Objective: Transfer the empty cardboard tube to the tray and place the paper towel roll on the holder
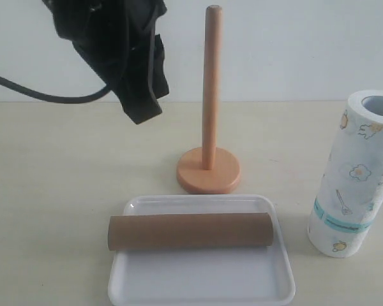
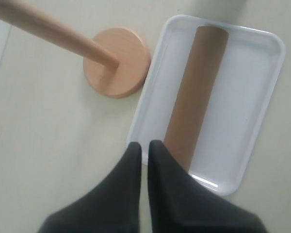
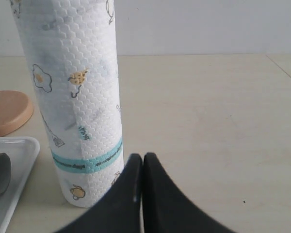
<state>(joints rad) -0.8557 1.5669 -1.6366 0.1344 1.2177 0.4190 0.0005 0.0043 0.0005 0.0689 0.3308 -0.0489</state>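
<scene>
**Left arm.** In the exterior view the left gripper (image 1: 141, 115) hangs above the table (image 1: 51, 191), left of the holder's post. A black cable (image 1: 38, 95) runs from it toward the left edge. The jaws are pressed together with nothing between them. In the left wrist view the fingertips (image 2: 136, 151) sit above the tray's short rim, beside one end of the tube.

**Tray and tube.** The white tray (image 1: 198, 290) lies flat on the table at front centre. The empty cardboard tube (image 1: 190, 231) lies on its side inside the tray, along the tray's long dimension. It lies closer to the long rim that faces the holder. Its left end reaches the tray's left rim. No gripper touches it.

**Holder.** The wooden holder (image 1: 210, 95) stands upright just behind the tray. Its round base (image 1: 208, 171) sits just beside the tray's far rim, and the left wrist view shows a narrow gap between them. The post is bare.

**Paper towel roll.** The paper towel roll (image 1: 354, 178) stands on end on the table, right of the tray and apart from it. Its teal band is near the lower end.

**Right arm.** The right gripper (image 3: 142, 158) shows only in the right wrist view. Its jaws are together and hold nothing. The tips are well above the table, roughly level with the roll's middle. Whether they touch the roll cannot be determined.
</scene>
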